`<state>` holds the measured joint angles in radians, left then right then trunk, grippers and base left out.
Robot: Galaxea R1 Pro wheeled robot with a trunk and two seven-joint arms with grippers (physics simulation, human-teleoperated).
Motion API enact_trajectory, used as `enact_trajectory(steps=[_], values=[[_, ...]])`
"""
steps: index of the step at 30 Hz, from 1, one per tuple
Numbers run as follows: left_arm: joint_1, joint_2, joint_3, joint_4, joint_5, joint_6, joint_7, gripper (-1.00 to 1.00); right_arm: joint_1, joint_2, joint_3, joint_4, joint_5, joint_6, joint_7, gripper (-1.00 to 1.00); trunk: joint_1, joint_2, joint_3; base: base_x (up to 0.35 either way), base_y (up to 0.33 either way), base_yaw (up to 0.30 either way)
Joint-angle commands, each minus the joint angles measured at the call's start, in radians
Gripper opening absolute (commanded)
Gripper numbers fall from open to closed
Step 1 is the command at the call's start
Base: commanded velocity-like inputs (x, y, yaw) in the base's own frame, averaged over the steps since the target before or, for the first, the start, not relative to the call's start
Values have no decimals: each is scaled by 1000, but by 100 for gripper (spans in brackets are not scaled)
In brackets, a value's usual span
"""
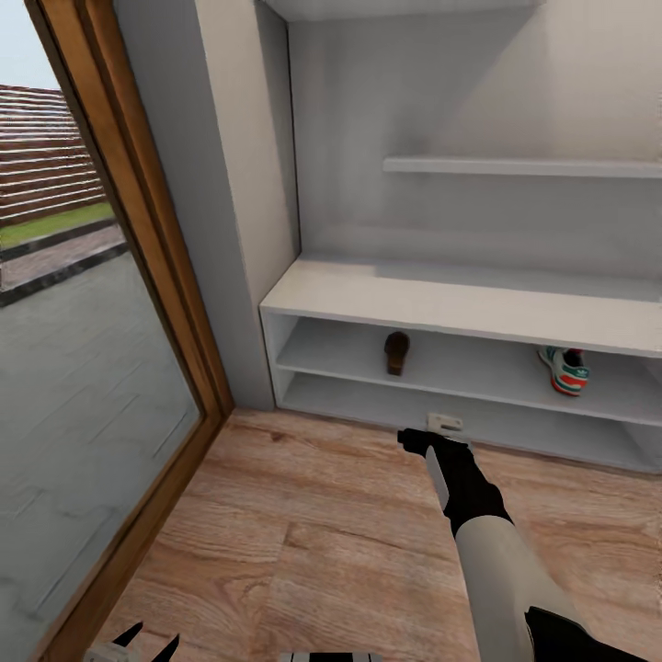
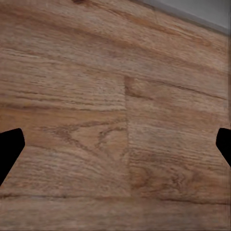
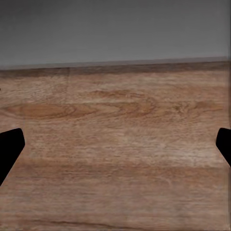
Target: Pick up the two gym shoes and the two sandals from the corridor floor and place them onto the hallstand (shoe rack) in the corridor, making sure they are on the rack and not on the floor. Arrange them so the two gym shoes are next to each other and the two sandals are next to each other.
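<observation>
The hallstand (image 1: 441, 303) is a pale-grey unit with a flat bench top and two open shelves. One brown sandal (image 1: 397, 352) stands on the upper open shelf toward its left end. One cream gym shoe (image 1: 565, 369) with green stripes and a red-orange heel sits on the same shelf, far to the right. My right gripper (image 1: 414, 439) reaches low over the corridor floor (image 1: 303, 533) just before the rack's base. In the right wrist view it (image 3: 115, 144) is open and empty. My left gripper (image 1: 147, 641) hangs open at the picture's lower edge, and the left wrist view (image 2: 115, 144) has bare planks between its fingers.
A tall glass door with a wooden frame (image 1: 156, 276) runs along the left side, close to the rack's left end. A grey wall post (image 1: 221, 184) stands between door and rack. A ledge (image 1: 524, 166) juts from the rack's back panel.
</observation>
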<state>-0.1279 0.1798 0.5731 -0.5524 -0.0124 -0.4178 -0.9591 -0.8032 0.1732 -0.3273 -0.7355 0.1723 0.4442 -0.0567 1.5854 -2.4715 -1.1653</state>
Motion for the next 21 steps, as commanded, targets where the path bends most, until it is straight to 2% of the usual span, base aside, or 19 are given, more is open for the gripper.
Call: enact_trajectory(steps=[1,8,9,13,21], values=[[-1,0,5,1,-1,-3,-6,100,-1,1,-4,-2,10,5,3,100,-1,0,-1,-312,0,0],[-1,0,5,1,0,-3,-6,100,-1,1,-3,5,12,5,3,100,-1,0,-1,-270,0,0],[-1,0,5,0,0,-3,-5,100,1,1,-3,74,14,5,4,100,-1,0,-1,-11,0,-204],[-1,1,5,0,0,-3,-3,100,1,1,-1,138,20,3,5,100,-1,0,0,-5,0,-255],[-1,1,5,0,2,-4,-4,100,1,1,0,181,22,0,6,100,-1,0,0,-1,0,-292]])
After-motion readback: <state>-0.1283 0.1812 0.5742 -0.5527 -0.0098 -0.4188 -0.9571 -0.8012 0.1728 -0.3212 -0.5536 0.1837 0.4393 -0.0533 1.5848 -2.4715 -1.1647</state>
